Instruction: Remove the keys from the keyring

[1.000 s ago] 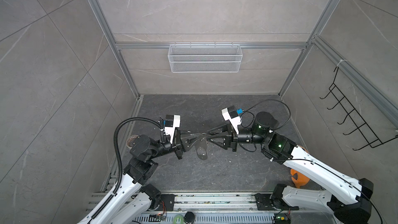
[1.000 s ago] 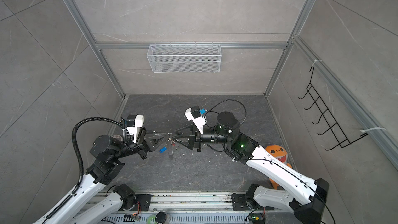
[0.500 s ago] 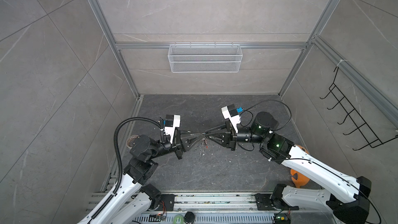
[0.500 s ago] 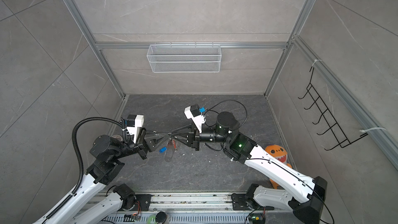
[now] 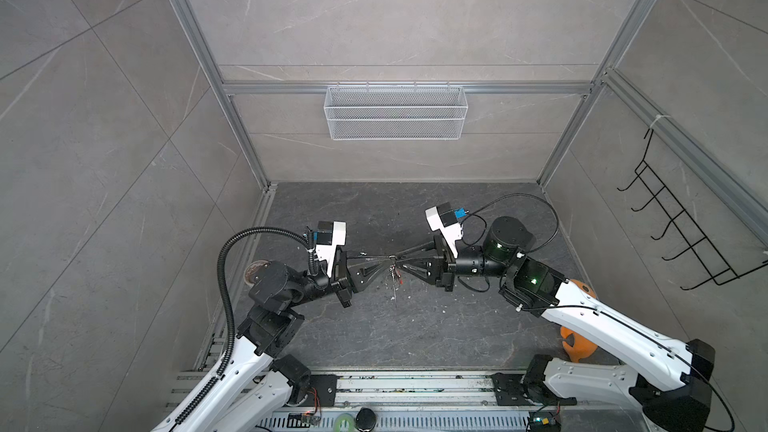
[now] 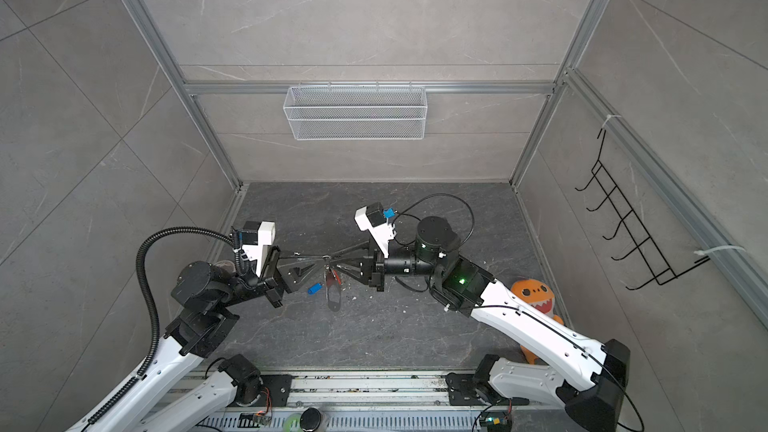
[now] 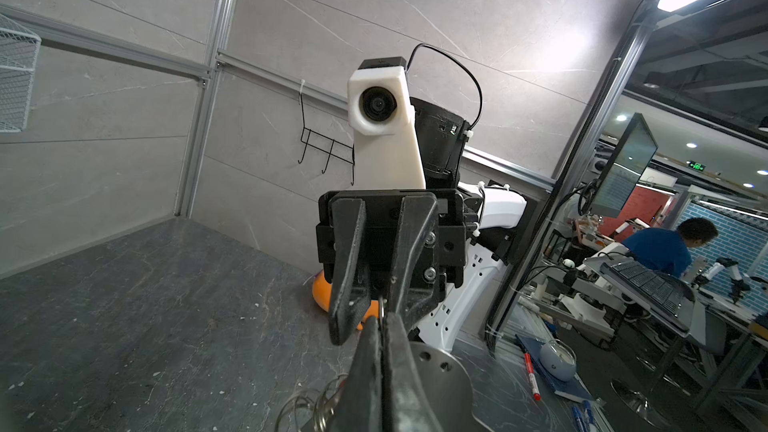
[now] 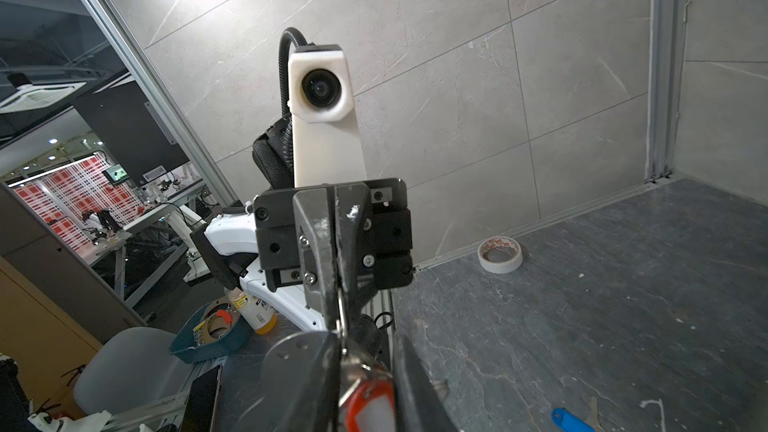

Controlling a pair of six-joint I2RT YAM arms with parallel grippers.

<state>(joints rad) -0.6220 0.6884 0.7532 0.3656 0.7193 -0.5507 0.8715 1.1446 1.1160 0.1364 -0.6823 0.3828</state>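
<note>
Two level reaches, tip to tip; left jaws clamping keyring, right jaws around red key, grip unclear.

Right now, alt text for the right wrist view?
The left claw, seen head-on, is shut on the keyring; a red key hangs inside the right claw. A blue key lies on the floor, a tape roll by the wall.

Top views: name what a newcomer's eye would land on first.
The left gripper and right gripper meet tip to tip in mid-air at the centre, the keyring and its grey tag dangling between them. Below them, a blue key lies loose on the dark floor.
</note>
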